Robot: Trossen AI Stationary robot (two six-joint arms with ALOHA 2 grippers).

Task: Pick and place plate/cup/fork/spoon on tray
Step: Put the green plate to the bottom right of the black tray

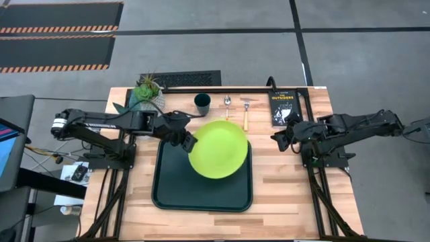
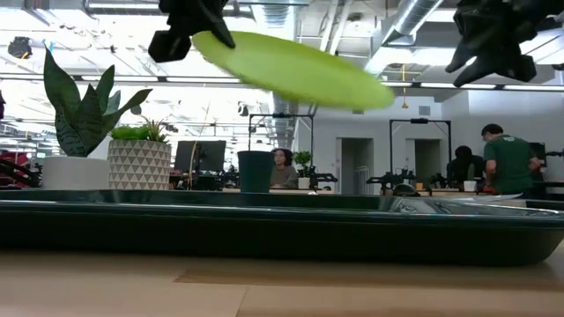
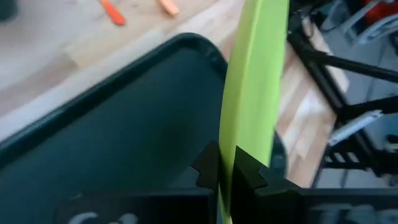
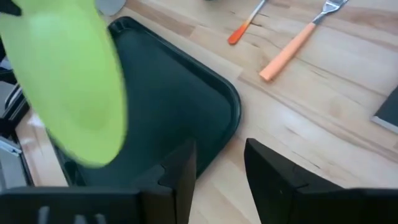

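From overhead, you can't see the part of the tray that lies under the plate. In the low view both arms are cut off by the top edge, and the fork and spoon don't show behind the tray's rim. The book is clipped at the right wrist view's edge.

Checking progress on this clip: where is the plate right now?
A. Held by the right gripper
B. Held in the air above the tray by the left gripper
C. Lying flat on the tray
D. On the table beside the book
B: the left gripper pinches the plate by its rim, and the low view shows it tilted, clear above the tray.
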